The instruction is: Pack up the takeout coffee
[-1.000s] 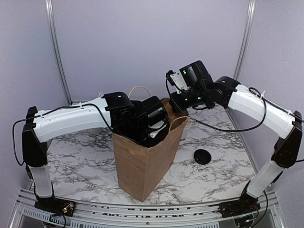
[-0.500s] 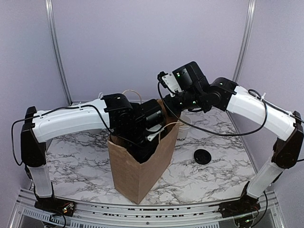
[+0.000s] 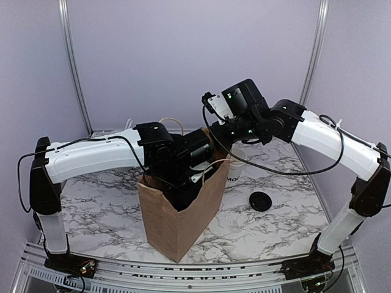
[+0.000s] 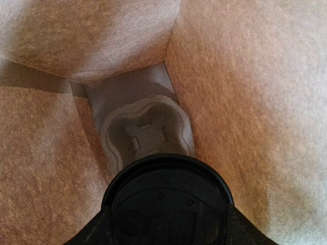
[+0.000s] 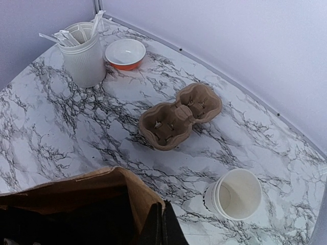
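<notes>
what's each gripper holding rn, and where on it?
Left gripper: takeout coffee, by its sides near the top, inside the paper bag. Right gripper: shut on the bag's rim.

The takeout coffee [image 4: 168,204] shows only its round black lid, upright inside the brown paper bag [image 4: 245,102], raised above a moulded carrier [image 4: 143,132].

takeout coffee [image 4: 167,204]: only the black lid shows; cup wall hidden beneath, near rim cut off.
cup carrier [image 4: 145,130]: near end lost behind that lid.
right hand [image 5: 162,227]: just fingertips at the bottom edge; any grip on the paper bag [image 5: 76,196] unclear.
</notes>
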Robot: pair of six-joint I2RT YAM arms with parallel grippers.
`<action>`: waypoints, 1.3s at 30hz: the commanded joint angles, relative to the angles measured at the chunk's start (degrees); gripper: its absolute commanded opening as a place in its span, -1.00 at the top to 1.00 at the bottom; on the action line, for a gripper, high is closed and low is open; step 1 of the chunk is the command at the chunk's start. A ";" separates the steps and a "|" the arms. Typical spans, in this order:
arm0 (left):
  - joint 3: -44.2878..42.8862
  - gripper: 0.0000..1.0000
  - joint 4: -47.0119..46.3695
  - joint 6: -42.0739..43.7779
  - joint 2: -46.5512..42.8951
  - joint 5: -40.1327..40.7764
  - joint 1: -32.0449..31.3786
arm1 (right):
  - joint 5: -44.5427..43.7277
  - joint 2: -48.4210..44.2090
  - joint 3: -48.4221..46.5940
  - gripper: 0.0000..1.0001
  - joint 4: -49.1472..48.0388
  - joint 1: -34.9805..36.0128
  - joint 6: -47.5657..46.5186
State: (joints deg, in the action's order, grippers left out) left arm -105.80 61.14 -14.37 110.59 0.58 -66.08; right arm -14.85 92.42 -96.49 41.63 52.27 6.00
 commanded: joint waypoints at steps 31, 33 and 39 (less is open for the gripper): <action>-5.78 -0.98 -0.53 -3.01 -6.01 5.34 -0.54 | -0.59 1.23 -1.94 1.00 0.09 -0.24 1.22; -5.82 -0.98 -0.77 -3.03 -6.40 5.88 -0.54 | -0.55 1.42 -2.25 1.00 0.25 -0.24 1.25; -5.82 -0.98 -1.51 -2.91 -7.74 7.77 -0.54 | -0.75 1.92 -2.95 1.00 0.65 -0.29 1.30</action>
State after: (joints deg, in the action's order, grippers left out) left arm -109.89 61.08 -17.45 105.84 6.42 -66.35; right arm -14.68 93.12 -96.95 41.63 52.23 6.68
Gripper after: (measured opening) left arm 0.992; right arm 0.004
